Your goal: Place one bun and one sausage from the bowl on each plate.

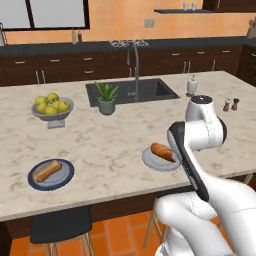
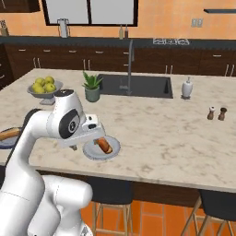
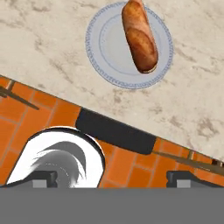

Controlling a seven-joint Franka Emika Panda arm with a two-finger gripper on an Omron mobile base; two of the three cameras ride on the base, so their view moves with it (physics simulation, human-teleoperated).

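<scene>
In the left base view the white arm hides the near plate (image 1: 156, 159) at 3 o'clock; in the right base view the dish (image 2: 5, 138) is cut off by the left edge.

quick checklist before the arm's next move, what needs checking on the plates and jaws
1. Jaws open and empty: ok, gripper holds nothing.
2. Sausage on near plate: ok.
3. Bun on near plate: not ok, none there.
4. Far plate holds food: ok, a bun lies on it; sausage cannot tell.
5. Bowl location: cannot tell.
</scene>
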